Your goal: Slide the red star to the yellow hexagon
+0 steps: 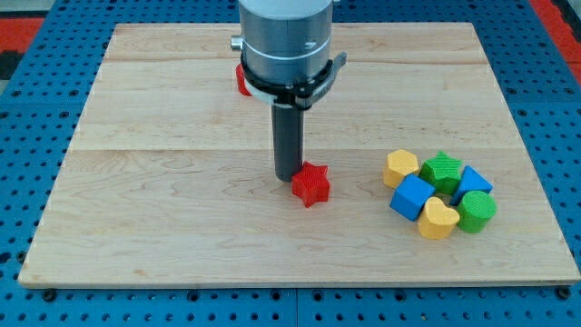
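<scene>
The red star point(311, 184) lies on the wooden board point(182, 227) a little below the middle. My tip point(288, 175) stands right at the star's left side, touching or nearly touching it. The yellow hexagon point(400, 167) sits to the view's right of the star, at the left end of a cluster of blocks, about a hundred pixels from the star.
The cluster holds a green star point(442, 170), a blue cube point(412, 196), a yellow heart point(438, 218), a green cylinder point(477, 211) and a blue block point(473, 182). A red block point(242, 79) is partly hidden behind the arm at the view's top.
</scene>
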Controlling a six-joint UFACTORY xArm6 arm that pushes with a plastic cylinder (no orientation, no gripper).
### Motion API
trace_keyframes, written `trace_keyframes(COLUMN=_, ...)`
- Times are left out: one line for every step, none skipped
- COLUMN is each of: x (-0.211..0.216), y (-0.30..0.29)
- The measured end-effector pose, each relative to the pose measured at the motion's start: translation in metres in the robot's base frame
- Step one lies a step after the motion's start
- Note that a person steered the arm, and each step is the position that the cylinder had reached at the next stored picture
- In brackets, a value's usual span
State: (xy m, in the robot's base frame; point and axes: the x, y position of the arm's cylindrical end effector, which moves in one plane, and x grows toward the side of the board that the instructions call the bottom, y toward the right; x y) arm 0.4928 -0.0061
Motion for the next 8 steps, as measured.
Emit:
trace_keyframes(x=0.025, y=0.0)
trace_keyframes(x=0.05, y=0.001)
trace_keyframes(x=0.053, y=0.005)
trace_keyframes(x=0.031, y=0.006)
trace_keyframes(x=0.014, y=0.006)
trace_keyframes(x=0.014, y=0.019)
trace_keyframes(x=0.014, y=0.045)
trace_keyframes(x=0.014, y=0.071)
